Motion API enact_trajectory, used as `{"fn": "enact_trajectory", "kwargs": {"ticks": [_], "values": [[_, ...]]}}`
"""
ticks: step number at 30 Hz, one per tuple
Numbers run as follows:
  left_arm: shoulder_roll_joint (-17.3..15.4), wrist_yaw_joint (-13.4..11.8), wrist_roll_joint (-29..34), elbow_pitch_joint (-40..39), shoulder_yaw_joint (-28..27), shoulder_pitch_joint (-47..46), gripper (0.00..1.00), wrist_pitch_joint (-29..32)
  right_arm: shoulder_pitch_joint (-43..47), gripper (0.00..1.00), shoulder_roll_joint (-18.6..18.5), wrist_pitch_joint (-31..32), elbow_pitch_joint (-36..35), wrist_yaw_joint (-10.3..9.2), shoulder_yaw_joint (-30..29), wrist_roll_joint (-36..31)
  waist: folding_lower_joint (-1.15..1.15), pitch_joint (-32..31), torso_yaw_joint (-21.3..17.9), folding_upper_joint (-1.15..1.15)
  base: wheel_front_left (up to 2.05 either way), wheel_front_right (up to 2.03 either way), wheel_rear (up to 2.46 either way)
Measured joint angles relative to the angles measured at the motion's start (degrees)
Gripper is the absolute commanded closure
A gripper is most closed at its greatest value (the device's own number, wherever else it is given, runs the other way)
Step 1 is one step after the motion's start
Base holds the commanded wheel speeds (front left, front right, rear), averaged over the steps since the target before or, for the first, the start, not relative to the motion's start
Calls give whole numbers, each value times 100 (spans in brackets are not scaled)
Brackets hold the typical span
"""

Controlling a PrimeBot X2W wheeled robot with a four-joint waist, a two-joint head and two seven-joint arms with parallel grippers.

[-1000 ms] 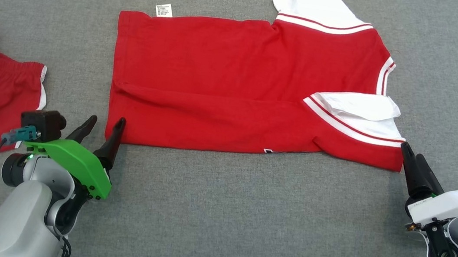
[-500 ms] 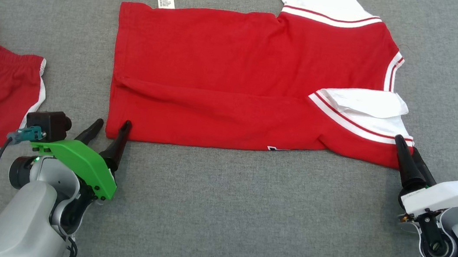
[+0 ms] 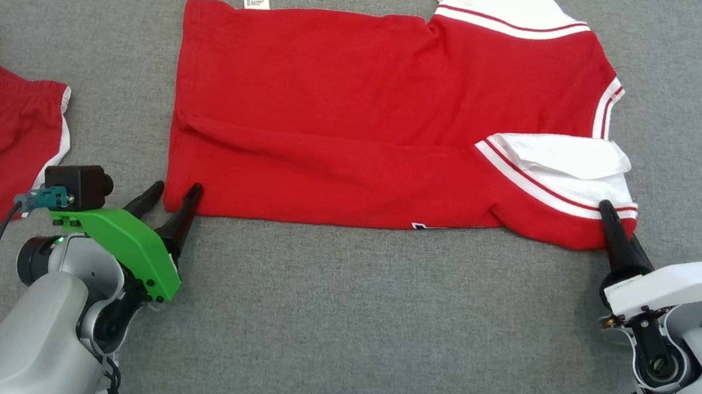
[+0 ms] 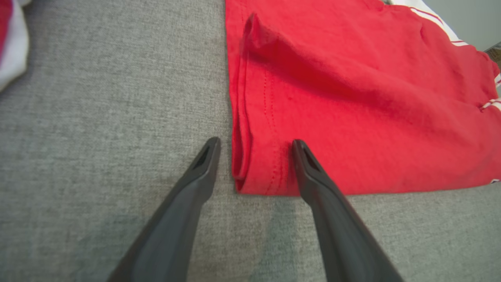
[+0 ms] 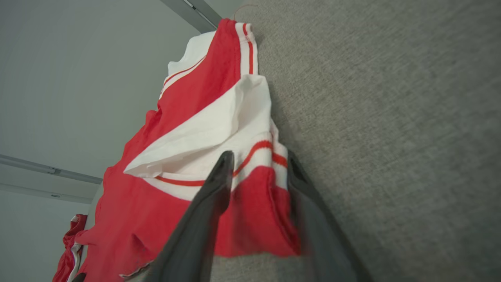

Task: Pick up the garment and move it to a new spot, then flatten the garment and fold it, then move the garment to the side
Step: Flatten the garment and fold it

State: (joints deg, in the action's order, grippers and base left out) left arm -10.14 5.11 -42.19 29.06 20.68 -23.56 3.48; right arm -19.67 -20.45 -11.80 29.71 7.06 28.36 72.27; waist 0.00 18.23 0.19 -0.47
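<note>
Crucially, the red T-shirt (image 3: 361, 118) lies on the grey fabric surface (image 3: 375, 327), long axis 9 to 3 o'clock, hem at 9. The left hand (image 3: 176, 187), spread, straddles the near hem corner; the right hand (image 3: 618, 221), narrower yet not pinching, brackets the near shoulder corner. A fold would likely carry toward 12.
</note>
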Motion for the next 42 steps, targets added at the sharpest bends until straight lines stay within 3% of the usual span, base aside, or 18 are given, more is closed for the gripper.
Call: {"fn": "enact_trajectory", "kwargs": {"ticks": [28,42], "values": [[-56,76,-261,4,-40,246,100,-10,401,100,7,122,-328,0,99,713,0,-502,17,0,0,0,0],[-226,100,-302,-354,8,916,100,108,1234,100,-414,444,-825,0,74,1230,0,-990,9,0,0,0,0]]}}
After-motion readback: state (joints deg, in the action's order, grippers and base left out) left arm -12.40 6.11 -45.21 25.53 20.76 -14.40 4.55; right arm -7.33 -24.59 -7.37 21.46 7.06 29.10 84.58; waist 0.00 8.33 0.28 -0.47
